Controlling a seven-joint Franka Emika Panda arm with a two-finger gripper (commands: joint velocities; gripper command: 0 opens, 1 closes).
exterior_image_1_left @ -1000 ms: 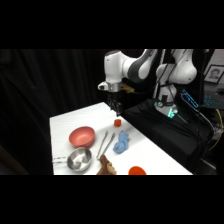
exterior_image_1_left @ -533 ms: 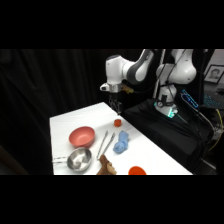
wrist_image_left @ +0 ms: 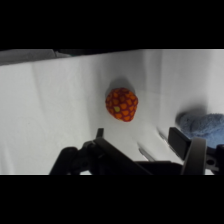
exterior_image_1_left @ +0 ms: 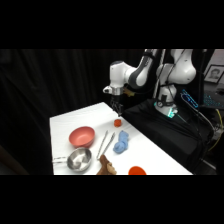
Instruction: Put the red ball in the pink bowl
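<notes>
The red ball lies on the white table near its far right edge; up close in the wrist view the red ball shows an orange-yellow dotted pattern. My gripper hangs just above it. In the wrist view the gripper is open, its two fingers spread with nothing between them, and the ball lies on the table just beyond the tips. The pink bowl stands empty toward the table's left, well apart from ball and gripper.
A shiny metal bowl stands in front of the pink bowl. Metal tongs lie between the bowls and a blue cloth, also at the wrist view's right edge. A brown object and a cut-off red-orange round thing lie at the front edge.
The gripper has come down a little toward the red ball. The objects on the table have not moved.
</notes>
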